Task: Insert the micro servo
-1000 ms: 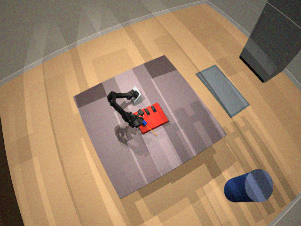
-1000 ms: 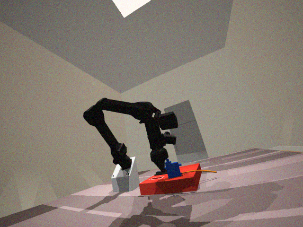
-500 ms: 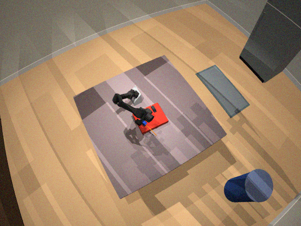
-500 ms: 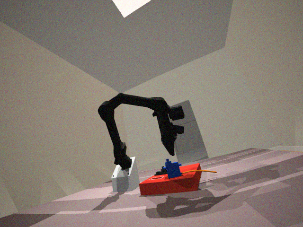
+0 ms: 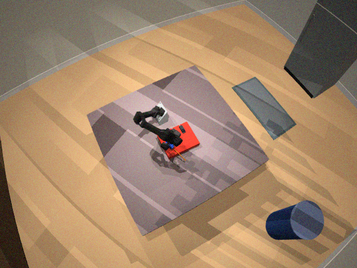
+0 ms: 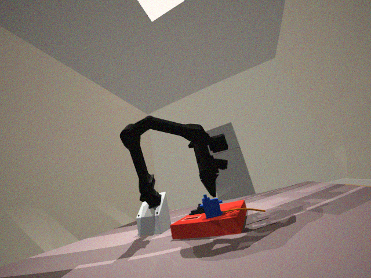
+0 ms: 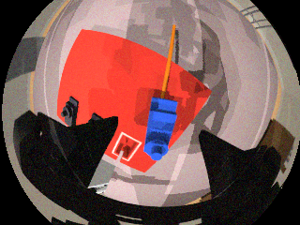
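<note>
1. Blue micro servo (image 5: 171, 146) (image 6: 212, 207) (image 7: 161, 127), shaft up, stands on the red deck (image 5: 188, 138) (image 6: 206, 229) (image 7: 108, 70), beside the white-outlined pocket (image 6: 191, 218) (image 7: 127, 146).
2. Jaws (image 5: 171, 144) (image 6: 214, 196) spread wide above it, pinching nothing.
3. Orange cable (image 5: 180, 154) (image 6: 250, 209) (image 7: 169, 61) extends past the deck's edge.

A blue cylinder (image 5: 294, 220) and glassy panel (image 5: 264, 108) — perhaps a tabletop — near a dark cabinet (image 5: 319, 48) (image 6: 236, 167).
</note>
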Robot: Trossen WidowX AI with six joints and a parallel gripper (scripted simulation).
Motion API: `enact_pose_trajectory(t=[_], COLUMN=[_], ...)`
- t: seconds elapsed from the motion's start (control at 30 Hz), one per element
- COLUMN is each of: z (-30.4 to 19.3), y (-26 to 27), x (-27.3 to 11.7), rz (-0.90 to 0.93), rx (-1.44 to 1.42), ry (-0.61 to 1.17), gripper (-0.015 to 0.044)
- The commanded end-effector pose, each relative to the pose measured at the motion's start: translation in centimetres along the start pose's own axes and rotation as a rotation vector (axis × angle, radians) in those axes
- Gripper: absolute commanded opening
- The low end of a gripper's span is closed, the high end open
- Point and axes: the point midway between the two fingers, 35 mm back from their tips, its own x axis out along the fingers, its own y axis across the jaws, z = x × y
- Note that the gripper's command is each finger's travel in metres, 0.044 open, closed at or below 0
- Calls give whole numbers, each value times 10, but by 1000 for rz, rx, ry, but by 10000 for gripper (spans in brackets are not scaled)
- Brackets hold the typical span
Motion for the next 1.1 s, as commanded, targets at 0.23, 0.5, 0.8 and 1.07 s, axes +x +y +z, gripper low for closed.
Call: enact_pose_trajectory(t=[0.23,0.5,0.8,1.07], z=[0,-1,-1,0], y=[-1,-1,-1,0], x=[16,20,20,11], rz=[-4,-4,-4,-3], rx=[-3,-3,-3,-3], ry=[1,2,2,1], gripper=[440,335,118,0])
